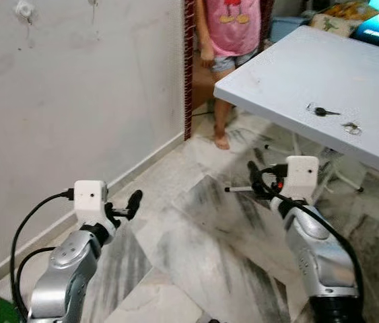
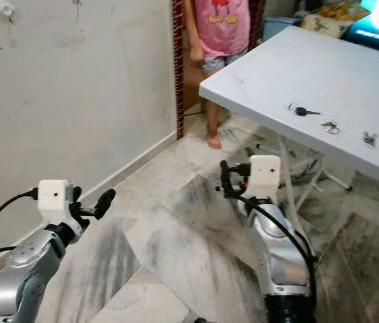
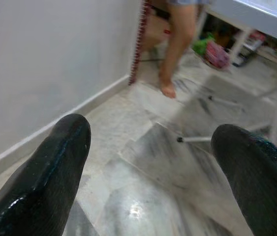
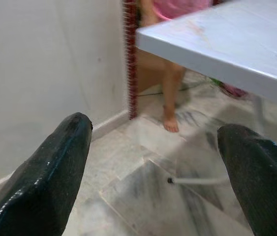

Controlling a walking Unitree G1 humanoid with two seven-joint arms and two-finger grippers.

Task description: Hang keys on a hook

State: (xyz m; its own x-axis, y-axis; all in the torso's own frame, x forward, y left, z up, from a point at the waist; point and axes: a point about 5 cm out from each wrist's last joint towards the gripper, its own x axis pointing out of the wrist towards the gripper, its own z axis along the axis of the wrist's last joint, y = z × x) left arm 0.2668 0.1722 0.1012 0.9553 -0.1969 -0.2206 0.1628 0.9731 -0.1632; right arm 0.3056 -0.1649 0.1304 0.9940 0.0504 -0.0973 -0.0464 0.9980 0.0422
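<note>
Keys [image 1: 322, 111] beyond right gripper [image 1: 255, 176] (tabletop)

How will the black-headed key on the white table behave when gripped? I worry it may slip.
The black-headed key lies flat on the smooth table, so it may skid if nudged. It looks small, thin and probably light, leaving little edge to pinch.

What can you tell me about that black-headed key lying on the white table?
The key has a dark, plastic-looking head and a thin metal blade that points away from the wall. It lies flat on the white table, near the edge facing the robot, loose and untouched. Two more small metal clusters lie further along the same edge, apart from it. Finer detail is too small to make out.
</note>
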